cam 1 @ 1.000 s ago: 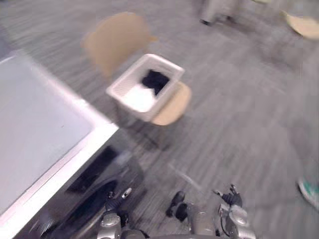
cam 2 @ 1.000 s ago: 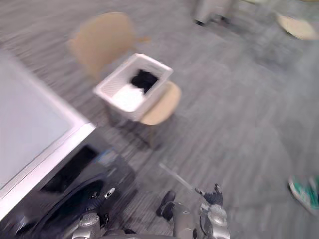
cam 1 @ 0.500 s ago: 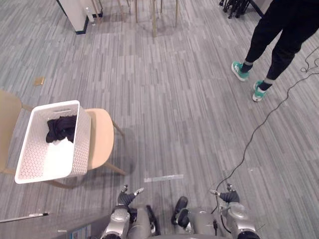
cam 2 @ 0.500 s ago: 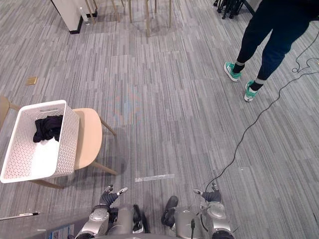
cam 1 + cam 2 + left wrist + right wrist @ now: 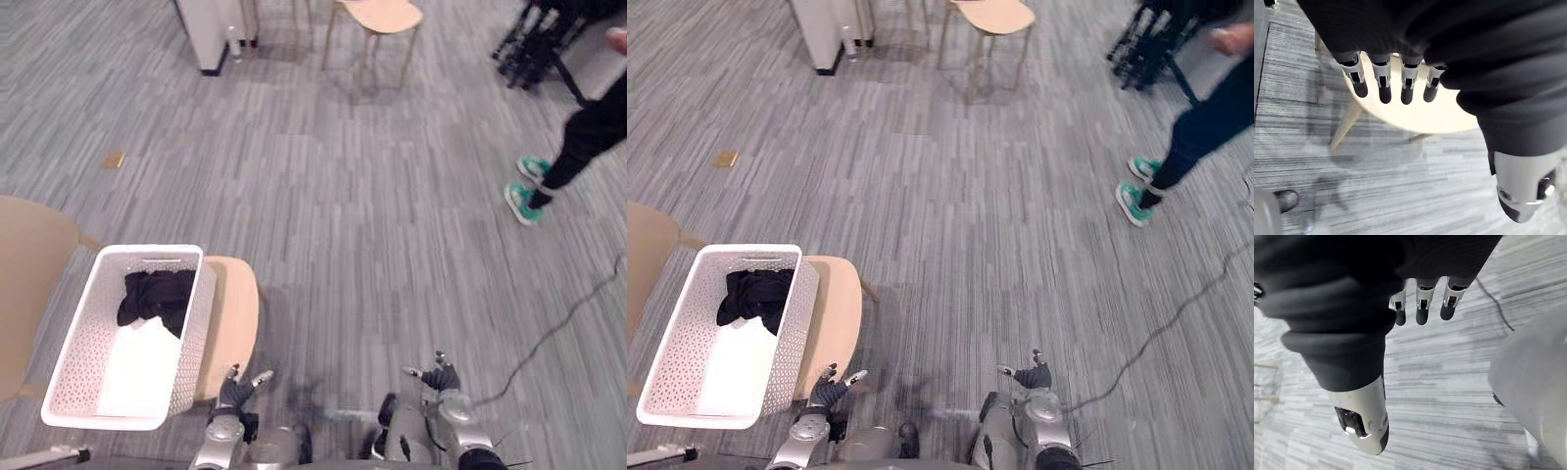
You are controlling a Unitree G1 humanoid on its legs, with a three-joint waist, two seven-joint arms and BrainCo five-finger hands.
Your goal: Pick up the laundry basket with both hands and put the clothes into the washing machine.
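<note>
A white perforated laundry basket (image 5: 194, 333) stands on the seat of a tan chair (image 5: 238, 318) at the lower left. Inside it lie a black garment (image 5: 157, 294) and a white cloth (image 5: 142, 364). My left hand (image 5: 233, 390) hangs low just right of the basket's near corner, apart from it, fingers (image 5: 1383, 81) relaxed and holding nothing; the chair seat (image 5: 1415, 112) shows past them. My right hand (image 5: 438, 377) hangs over bare floor further right, its fingers (image 5: 1421, 303) also loose and empty.
A person's legs in teal shoes (image 5: 526, 196) stand at the right edge. Far off are a tan stool (image 5: 382, 15), a white cabinet (image 5: 211, 29) and dark stands (image 5: 534, 44). A small brass plate (image 5: 115, 160) sits in the grey floor.
The camera has swung, so the whole picture shifted and the basket now sits lower and further right in view. Both hands hang low as before, holding nothing.
</note>
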